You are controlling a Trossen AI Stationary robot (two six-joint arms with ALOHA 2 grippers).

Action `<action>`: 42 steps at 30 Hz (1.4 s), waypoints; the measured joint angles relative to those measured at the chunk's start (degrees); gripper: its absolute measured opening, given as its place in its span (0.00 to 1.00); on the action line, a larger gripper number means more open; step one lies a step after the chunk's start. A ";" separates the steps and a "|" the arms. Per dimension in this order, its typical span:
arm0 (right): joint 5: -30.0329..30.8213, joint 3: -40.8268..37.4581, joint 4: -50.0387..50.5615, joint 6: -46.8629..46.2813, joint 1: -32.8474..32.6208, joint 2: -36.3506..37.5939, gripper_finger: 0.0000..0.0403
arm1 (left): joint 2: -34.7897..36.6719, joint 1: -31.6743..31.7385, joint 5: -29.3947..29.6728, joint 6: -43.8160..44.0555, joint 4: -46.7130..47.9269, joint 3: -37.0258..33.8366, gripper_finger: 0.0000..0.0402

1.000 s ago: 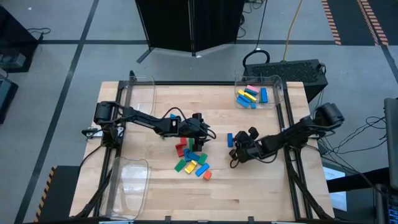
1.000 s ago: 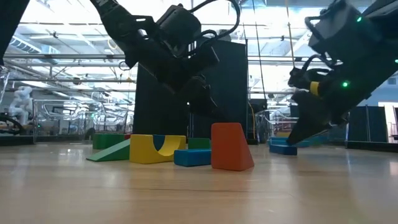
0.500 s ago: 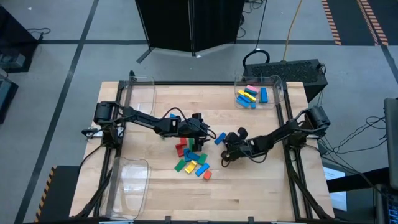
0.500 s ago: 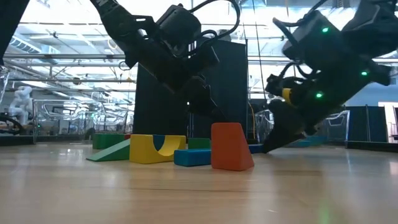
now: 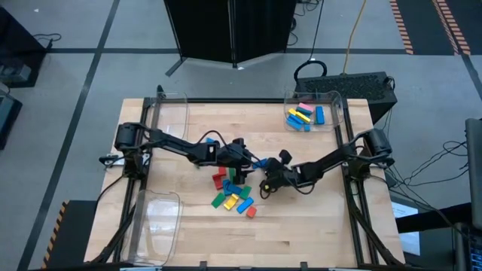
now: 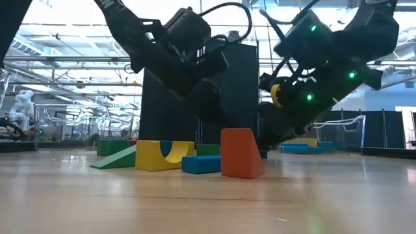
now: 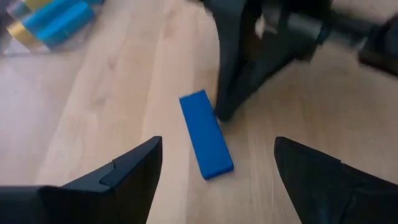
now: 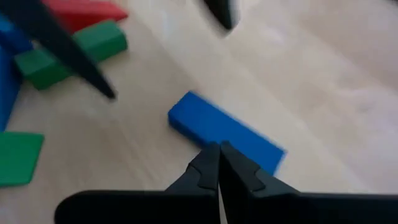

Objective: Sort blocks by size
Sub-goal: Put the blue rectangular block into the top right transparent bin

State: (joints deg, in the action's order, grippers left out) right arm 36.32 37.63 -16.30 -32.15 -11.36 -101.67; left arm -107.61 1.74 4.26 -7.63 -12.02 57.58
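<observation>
On the surface (image 5: pixel 316 226), a lone block (image 5: pixel 260 162) lies between the two grippers, right of the block pile (image 5: pixel 232 194), with more blocks in the far-right bin (image 5: pixel 335 105).

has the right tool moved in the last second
Yes. In the high view the right tool, shut, has slid leftward across the table, away from the bin of blocks and toward the block pile, pushing a blue block along.

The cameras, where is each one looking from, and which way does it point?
High view: above the table, looking straight down on both arms and the block pile.
Low view: at table-top height, looking level across; both arms hang in from above.
Left wrist view: past its open fingers at a blue block.
Right wrist view: past its shut fingers at it too.
Both wrist views share that block.
</observation>
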 joint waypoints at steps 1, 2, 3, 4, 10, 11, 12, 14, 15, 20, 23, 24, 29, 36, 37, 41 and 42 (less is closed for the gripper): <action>1.22 0.00 0.73 -0.20 -0.39 0.78 0.00 | -0.46 0.00 0.00 0.61 -0.06 0.00 0.77; 2.31 0.00 1.27 -0.63 -0.82 1.71 0.00 | -1.08 0.00 0.06 0.93 -0.43 0.00 0.77; 2.61 0.00 2.26 -1.12 -1.19 2.76 0.00 | -1.77 0.01 0.18 1.15 -1.00 0.00 0.77; 2.71 0.00 3.35 -1.49 -1.47 3.75 0.00 | -2.31 0.07 0.25 1.17 -1.22 -0.03 0.77; 5.17 0.06 7.35 -3.17 -3.20 8.41 0.00 | -6.24 0.22 0.36 1.36 -7.43 -0.04 0.77; 5.69 0.04 8.42 -3.33 -3.56 8.85 0.00 | -6.70 0.20 0.36 1.52 -7.79 -0.04 0.77; 6.14 0.00 9.14 -3.57 -3.74 9.14 0.00 | -7.09 0.20 0.38 2.29 -8.04 -0.04 0.77; 7.16 0.04 9.27 -4.44 -3.91 9.27 0.00 | -7.94 0.34 0.47 4.04 -8.82 -0.04 0.77; 7.32 0.03 9.78 -4.74 -4.02 9.27 0.00 | -8.30 0.45 0.48 4.71 -8.84 -0.04 0.77; 7.34 0.00 10.00 -4.91 -4.13 9.27 0.00 | -10.00 0.85 0.73 7.23 -10.37 -0.02 0.77; 7.37 0.00 10.67 -5.82 -4.13 9.27 0.00 | -10.04 0.92 0.78 7.35 -10.35 0.00 0.74; 7.37 0.00 10.99 -6.20 -4.13 9.26 0.00 | -10.04 0.92 0.74 7.38 -10.37 0.00 0.72; 7.36 0.00 12.06 -8.00 -4.13 9.27 0.02 | -10.06 0.85 0.78 7.40 -10.41 0.00 0.59; 8.95 0.00 15.14 -9.78 -5.73 9.25 0.06 | -10.08 0.87 1.46 7.86 -10.25 0.02 0.38; 9.82 0.00 15.38 -10.17 -6.05 9.25 0.06 | -10.08 0.87 1.67 8.41 -10.20 0.02 0.35; 13.71 0.00 15.98 -8.26 -7.53 9.26 0.06 | -10.08 1.01 2.06 9.07 -10.08 0.03 0.27; 14.37 0.00 16.52 -6.60 -7.92 9.25 0.06 | -10.08 1.03 2.03 9.65 -9.98 0.04 0.26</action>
State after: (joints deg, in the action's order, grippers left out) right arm 50.68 37.63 0.23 -38.76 -19.28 -92.42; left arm -117.69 2.76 6.29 2.03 -22.00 57.63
